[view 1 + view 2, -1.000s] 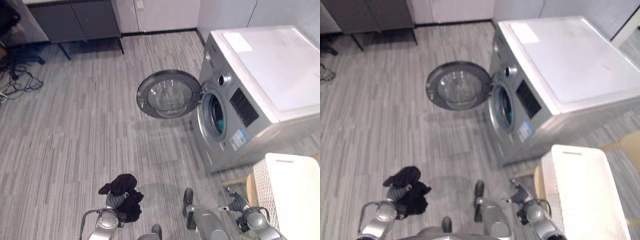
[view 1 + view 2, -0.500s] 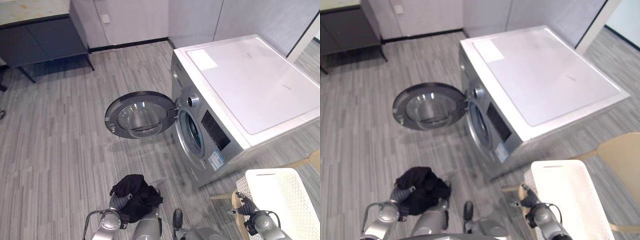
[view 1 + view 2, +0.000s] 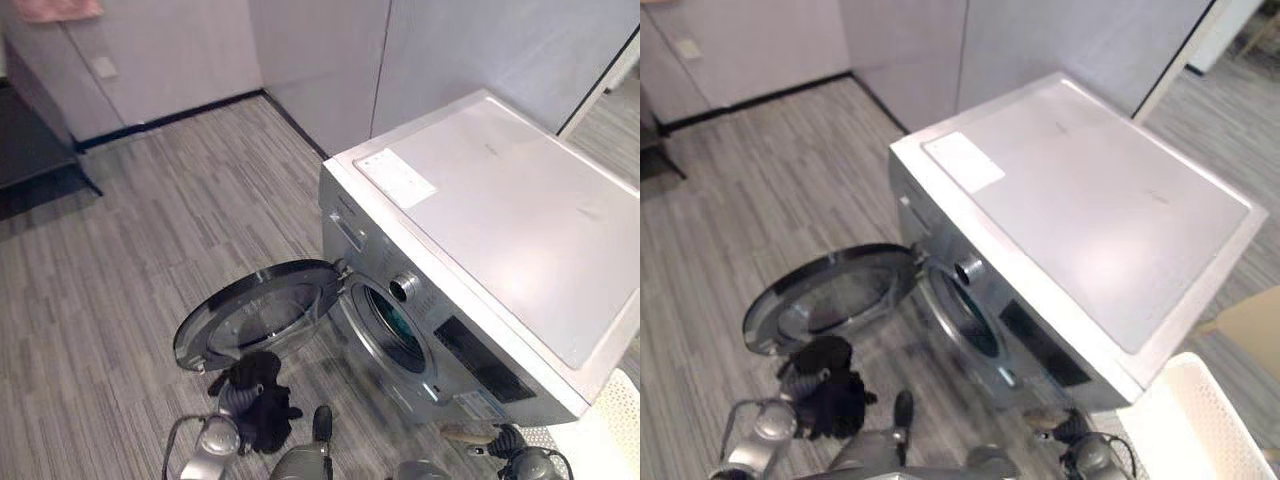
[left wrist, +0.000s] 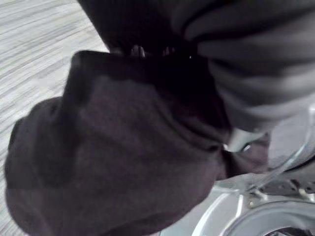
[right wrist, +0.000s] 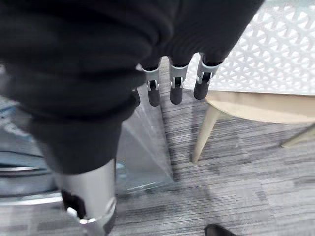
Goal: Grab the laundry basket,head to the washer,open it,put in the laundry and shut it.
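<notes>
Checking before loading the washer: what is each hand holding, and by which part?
The left hand is shut on the bunched dark garment; where exactly cannot be told. The right hand holds nothing.

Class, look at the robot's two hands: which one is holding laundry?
The left hand, low beside the washer's open round door, is clutching the bundle of black cloth. The right hand holds nothing, its fingers hanging relaxed near the white perforated basket.

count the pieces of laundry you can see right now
2: a black garment bunched in the left hand by the open door, and something teal inside the drum. More may be hidden.
</notes>
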Controlling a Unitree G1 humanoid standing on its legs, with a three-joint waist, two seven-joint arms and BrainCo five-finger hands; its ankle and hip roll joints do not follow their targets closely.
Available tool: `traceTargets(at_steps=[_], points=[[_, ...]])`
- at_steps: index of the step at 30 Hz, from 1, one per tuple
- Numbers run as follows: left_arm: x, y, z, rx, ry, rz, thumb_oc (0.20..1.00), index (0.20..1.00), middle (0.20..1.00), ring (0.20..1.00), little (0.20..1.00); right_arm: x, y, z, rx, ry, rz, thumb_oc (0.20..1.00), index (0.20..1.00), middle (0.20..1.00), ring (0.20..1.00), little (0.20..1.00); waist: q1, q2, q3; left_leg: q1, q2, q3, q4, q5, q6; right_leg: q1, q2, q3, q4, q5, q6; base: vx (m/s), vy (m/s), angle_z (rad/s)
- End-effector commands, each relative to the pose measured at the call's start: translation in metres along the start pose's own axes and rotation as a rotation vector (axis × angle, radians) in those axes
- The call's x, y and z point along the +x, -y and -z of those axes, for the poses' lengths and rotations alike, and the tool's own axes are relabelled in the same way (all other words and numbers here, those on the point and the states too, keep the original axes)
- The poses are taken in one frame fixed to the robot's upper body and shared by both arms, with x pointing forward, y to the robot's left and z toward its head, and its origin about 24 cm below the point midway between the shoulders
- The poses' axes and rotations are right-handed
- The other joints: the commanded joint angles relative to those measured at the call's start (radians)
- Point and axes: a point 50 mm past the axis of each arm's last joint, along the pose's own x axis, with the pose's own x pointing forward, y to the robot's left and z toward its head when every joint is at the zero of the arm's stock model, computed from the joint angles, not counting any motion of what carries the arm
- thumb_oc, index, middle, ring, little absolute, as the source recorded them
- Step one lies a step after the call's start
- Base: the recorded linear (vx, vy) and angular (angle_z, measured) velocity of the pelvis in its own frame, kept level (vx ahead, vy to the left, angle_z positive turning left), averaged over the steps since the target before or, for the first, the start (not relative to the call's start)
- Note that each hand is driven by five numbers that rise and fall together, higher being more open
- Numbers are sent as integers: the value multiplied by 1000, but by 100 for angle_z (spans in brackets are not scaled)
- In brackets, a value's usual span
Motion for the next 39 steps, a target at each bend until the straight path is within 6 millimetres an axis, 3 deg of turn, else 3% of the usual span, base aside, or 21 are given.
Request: traceTargets(at_steps=[1,3,4,6,7,8,11,12,13,15,16,17,19,24,26,28,32,34,37,38,39], points=[[3,-5,-36,-30,170,-13,200,200,200,200,200,8,0,-77,-8,283,-2,1000,1000,1000,1000,1000,9,-8,-20,-31,85,27,57,-114,-60,-12,-3,-147,-192,206,46,254,154,-170],[5,-4,-40,-27,179,-9,200,200,200,200,200,8,-7,-80,-23,285,-24,1000,1000,1000,1000,1000,5,-9,-16,27,107,124,48,-139,-66,-23,-20,-335,-235,170,43,97,118,-128],[5,-4,-40,-27,179,-9,200,200,200,200,200,8,-7,-80,-23,285,-24,1000,1000,1000,1000,1000,6,-9,-16,28,107,125,48,-139,-65,-24,-20,-333,-234,169,43,135,105,-131],[5,0,-39,-20,177,3,200,200,200,200,200,9,-11,-79,-35,279,-35,1000,1000,1000,1000,1000,16,-7,-21,75,114,170,30,-169,-72,-19,-46,-415,-207,153,53,126,14,-103],[5,4,-38,-6,171,20,200,200,200,200,200,8,-12,-77,-32,273,-39,1000,1000,1000,1000,1000,4,-9,-22,81,114,183,42,-178,-75,-20,-32,-409,-223,147,49,131,-106,-81],[4,9,-37,13,174,44,200,200,200,200,200,8,-12,-70,-14,254,-37,1000,1000,1000,1000,1000,-17,-25,-26,70,110,190,103,-196,-83,15,11,-346,-313,136,37,104,-111,-57],[4,14,-37,20,176,64,200,200,200,200,200,8,-13,-58,-9,212,-37,1000,1000,1000,1000,1000,-22,-35,-20,49,129,205,202,-213,-101,55,37,-316,-389,149,17,65,-109,-7],[4,15,-40,17,184,71,200,200,200,200,200,8,-12,-55,-1,201,-33,1000,1000,1000,1000,1000,-21,-36,-13,24,141,189,262,-193,-112,65,46,-299,-407,154,7,-62,-27,-10],[5,19,-44,3,193,78,200,200,200,200,200,9,-8,-52,10,184,-18,1000,1000,1000,1000,1000,-14,-39,-3,-24,121,120,270,-146,-123,66,53,-281,-445,177,-6,-69,8,-36],[5,21,-44,-6,191,83,200,200,200,200,200,9,-7,-51,11,183,-12,1000,1000,1000,1000,1000,-11,-40,-3,-28,108,78,243,-165,-122,71,55,-268,-458,179,-1,12,82,-70],[4,24,-44,-25,190,85,200,200,200,200,200,10,-7,-47,13,166,-6,1000,1000,1000,1000,1000,-1,-38,-5,-29,91,-19,182,-165,-132,78,64,-223,-478,189,14,76,108,-69],[4,24,-44,-25,191,85,200,200,200,200,200,10,-7,-47,13,166,-6,1000,1000,1000,1000,1000,-2,-39,-7,-31,90,-19,178,-161,-132,75,63,-223,-479,191,14,94,148,-86],[4,26,-35,-44,159,76,200,200,200,200,200,11,-5,-36,14,119,-3,1000,1000,1000,1000,1000,9,-25,-13,-23,85,-165,109,-147,-137,80,72,-131,-491,199,34,135,242,-91],[3,26,-35,-28,161,81,200,200,200,200,200,11,-9,-26,29,71,-7,1000,1000,1000,1000,1000,-5,-10,-11,11,82,-113,62,-152,-113,43,50,-76,-470,214,57,18,279,-86],[5,18,-47,-36,209,50,200,200,200,200,200,13,-11,-39,16,105,-8,1000,1000,1000,1000,1000,-10,-14,27,4,81,-61,57,-147,-94,-55,48,-43,-398,244,82,-190,184,-102],[8,15,-60,-23,253,46,200,200,200,200,200,14,-13,-47,21,124,-11,1000,1000,1000,1000,1000,-8,-17,42,-24,87,-34,68,-141,-85,-106,65,-36,-323,232,87,-207,94,-92],[9,17,-83,3,336,54,200,200,200,200,200,12,-15,-50,59,148,-3,1000,1000,1000,1000,1000,-7,-26,48,-67,73,-19,120,-163,-80,-72,72,-66,-301,169,48,-136,23,-23],[9,17,-102,-25,397,49,200,200,200,200,200,13,-13,-54,77,161,7,1000,1000,1000,1000,1000,-2,-32,92,-190,81,-26,263,-184,-81,-174,85,-56,-195,145,17,-266,-86,-4],[9,17,-102,-25,397,49,200,200,200,200,200,13,-13,-54,77,161,7,1000,1000,1000,1000,1000,-2,-32,91,-190,81,-26,263,-184,-81,-175,85,-56,-195,145,17,-121,-39,18],[8,16,-144,-94,517,17,200,200,200,200,200,14,-6,-57,118,158,50,1000,1000,1000,1000,1000,-9,-17,121,-419,102,-61,591,-295,-54,-404,72,-98,102,26,-25,-232,-104,9],[7,17,-156,-110,553,10,200,200,200,200,200,15,-4,-60,142,165,68,1000,1000,1000,1000,1000,-17,-14,107,-484,107,-71,658,-316,-51,-466,64,-112,162,-11,-35,-243,-127,7]])
